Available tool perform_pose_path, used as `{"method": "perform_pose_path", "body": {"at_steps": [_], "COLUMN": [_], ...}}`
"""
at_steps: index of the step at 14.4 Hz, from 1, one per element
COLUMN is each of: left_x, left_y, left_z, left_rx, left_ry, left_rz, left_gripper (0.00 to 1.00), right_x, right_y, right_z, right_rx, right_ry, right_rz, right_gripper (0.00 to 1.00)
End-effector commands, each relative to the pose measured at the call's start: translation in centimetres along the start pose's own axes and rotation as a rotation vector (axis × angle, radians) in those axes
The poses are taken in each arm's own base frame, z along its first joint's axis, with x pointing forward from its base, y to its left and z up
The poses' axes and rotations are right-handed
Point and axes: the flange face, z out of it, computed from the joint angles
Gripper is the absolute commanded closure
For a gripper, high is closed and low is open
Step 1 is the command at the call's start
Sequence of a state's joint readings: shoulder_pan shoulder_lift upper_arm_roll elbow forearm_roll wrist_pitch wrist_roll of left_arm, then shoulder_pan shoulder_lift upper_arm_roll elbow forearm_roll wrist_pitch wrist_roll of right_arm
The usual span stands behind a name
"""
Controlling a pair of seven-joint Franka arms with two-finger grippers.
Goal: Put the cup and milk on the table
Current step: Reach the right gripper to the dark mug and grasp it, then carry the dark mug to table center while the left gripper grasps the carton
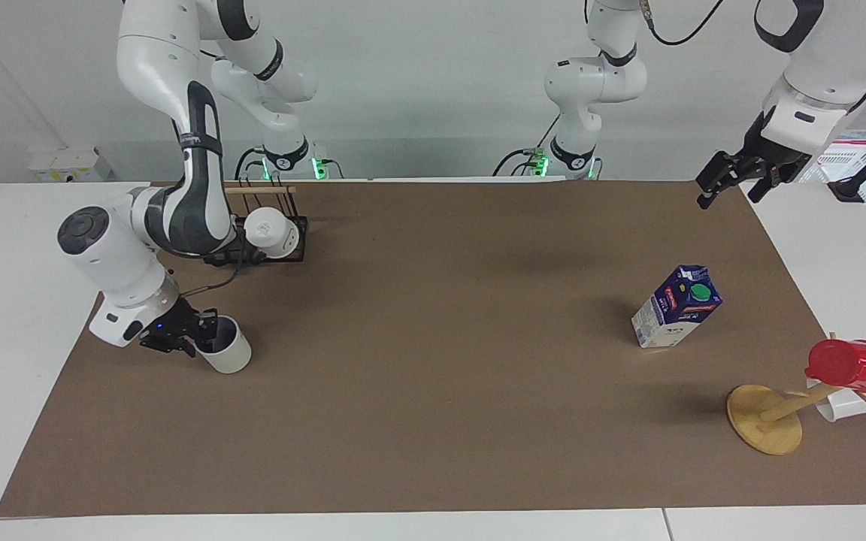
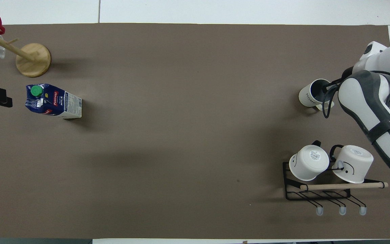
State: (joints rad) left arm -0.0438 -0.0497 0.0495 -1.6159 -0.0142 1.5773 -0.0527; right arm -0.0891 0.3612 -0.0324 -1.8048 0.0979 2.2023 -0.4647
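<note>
The right arm bends down from the upper left of the facing view, its elbow folded over the black rack (image 1: 267,240), its wrist low at the left edge of the brown sheet. The right gripper (image 1: 204,340) sits at the rim of the cup (image 1: 226,349); whether its fingers pinch the wall I cannot tell. The cup stands upright on the table (image 1: 433,376), at the middle left of this view, lower in the frame than the rack and well apart from it.

The left arm waits at the upper right, and the left gripper (image 1: 730,180) hangs spread over the sheet's top right corner.

The milk (image 1: 677,306) stands on the sheet at the middle right, lower in the frame than that gripper and apart from it. At the lower right stands the wooden mug tree (image 1: 765,419) with the red cup (image 1: 850,364), close to the sheet's right edge.

In the overhead view, the sheet's whole middle lies open between the milk (image 2: 53,101) at the left and the cup (image 2: 315,97) at the right.
</note>
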Motion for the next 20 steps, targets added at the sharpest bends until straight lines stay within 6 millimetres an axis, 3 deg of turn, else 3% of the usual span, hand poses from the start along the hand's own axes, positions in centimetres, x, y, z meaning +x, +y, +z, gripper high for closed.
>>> {"method": "perform_pose_path", "body": {"at_steps": [1,5,9,12,16,19,20], "left_x": [-0.9,-1.2,-1.2,-1.2,-1.3,-0.8,-0.6], "left_y": [-0.3,-0.3,-0.3,-0.3,-0.3,-0.8,-0.8], "left_z": [0.0,0.3,0.3,0.4,1.7,3.6,4.5], "left_rx": [0.013,0.012,0.012,0.011,0.008,0.008,0.008], "left_ry": [0.008,0.011,0.011,0.017,0.057,0.08,0.084], "left_rz": [0.012,0.013,0.013,0.013,0.011,0.005,0.004], "left_gripper": [0.0,0.0,0.0,0.0,0.0,0.0,0.0], "right_x": [0.6,3.2,5.1,5.2,4.9,4.1,3.4], "right_y": [-0.9,-8.5,-18.5,-25.0,-33.8,-34.6,-36.0], "right_z": [-1.9,-6.4,-7.3,-7.1,-4.5,-1.5,-0.7], "right_rx": [0.012,0.015,-0.074,-0.076,-0.064,-0.099,-0.108], "right_ry": [0.03,-0.004,-0.022,-0.011,0.018,0.018,0.004], "right_rz": [0.056,0.079,0.159,0.259,0.334,0.31,0.285], "right_gripper": [1.0,1.0,1.0,1.0,1.0,1.0,1.0]}}
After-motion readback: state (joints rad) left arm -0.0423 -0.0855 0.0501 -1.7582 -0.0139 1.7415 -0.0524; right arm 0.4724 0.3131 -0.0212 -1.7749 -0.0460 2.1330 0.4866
